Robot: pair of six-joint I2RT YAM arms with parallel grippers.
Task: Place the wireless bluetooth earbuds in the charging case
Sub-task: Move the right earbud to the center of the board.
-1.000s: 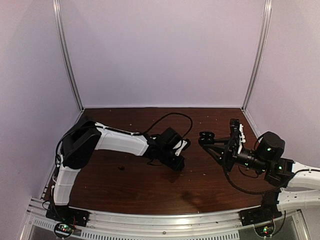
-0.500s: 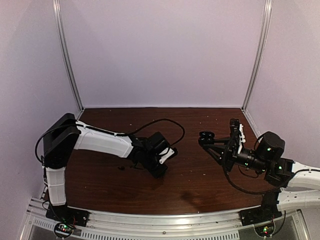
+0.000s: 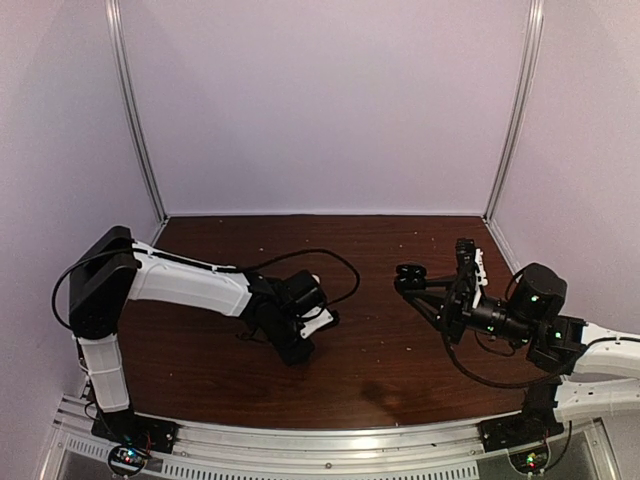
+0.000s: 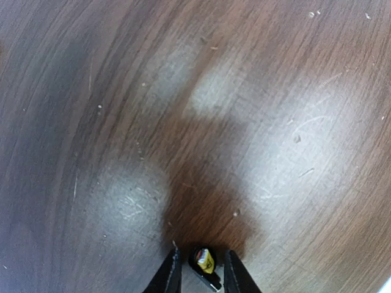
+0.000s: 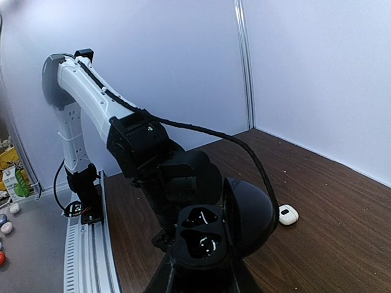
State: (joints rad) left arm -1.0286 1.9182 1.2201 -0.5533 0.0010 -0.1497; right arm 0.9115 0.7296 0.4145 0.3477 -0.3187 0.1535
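My right gripper is shut on an open black charging case and holds it above the table at centre right. In the right wrist view the case shows two empty sockets with its lid swung open to the right, above my right gripper. My left gripper points down at the table, left of centre. In the left wrist view a small black earbud with a yellow mark sits between my nearly closed left gripper. A white earbud lies on the table behind the left arm.
The dark wooden table is boxed in by pale walls at the back and both sides. The left arm's black cable loops over the middle of the table. Pale crumbs dot the wood. A metal rail runs along the near edge.
My left arm has swung left and slightly nearer, taking its gripper from the table's centre to left of centre. My right arm and the case have hardly moved.
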